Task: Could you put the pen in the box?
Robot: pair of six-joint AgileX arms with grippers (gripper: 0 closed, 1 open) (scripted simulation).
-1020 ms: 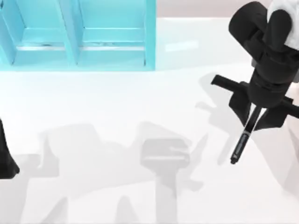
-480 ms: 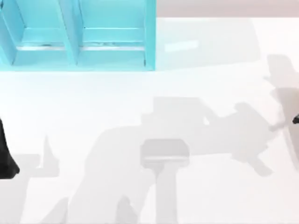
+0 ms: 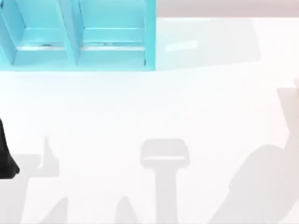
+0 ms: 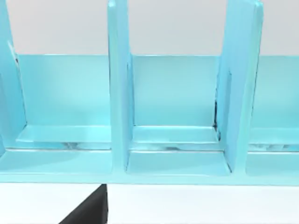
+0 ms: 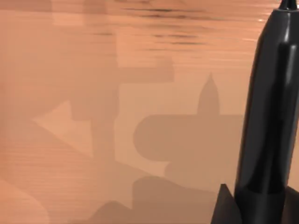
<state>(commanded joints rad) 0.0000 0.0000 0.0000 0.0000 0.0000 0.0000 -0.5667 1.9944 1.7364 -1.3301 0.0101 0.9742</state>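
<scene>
Your slim glossy black pen point(image 5: 268, 116) rises close before the right wrist camera, so I judge it pinched in the right gripper, well away from the light-blue partitioned box point(image 3: 79, 42); the compartments look empty. Delivery remains. The left arm point(image 3: 5, 154) idles nearer you than the box; its fingers I cannot tell.

Blue box point(image 4: 177, 116) compartments — perhaps pincer point(image 4: 91, 210) below

The box point(image 3: 79, 37) with its dividers is plain light turquoise, unpatterned. Beside it, the table point(image 3: 154, 107) is white with grey shadows. The pen point(image 5: 271, 116) is glossy black.
</scene>
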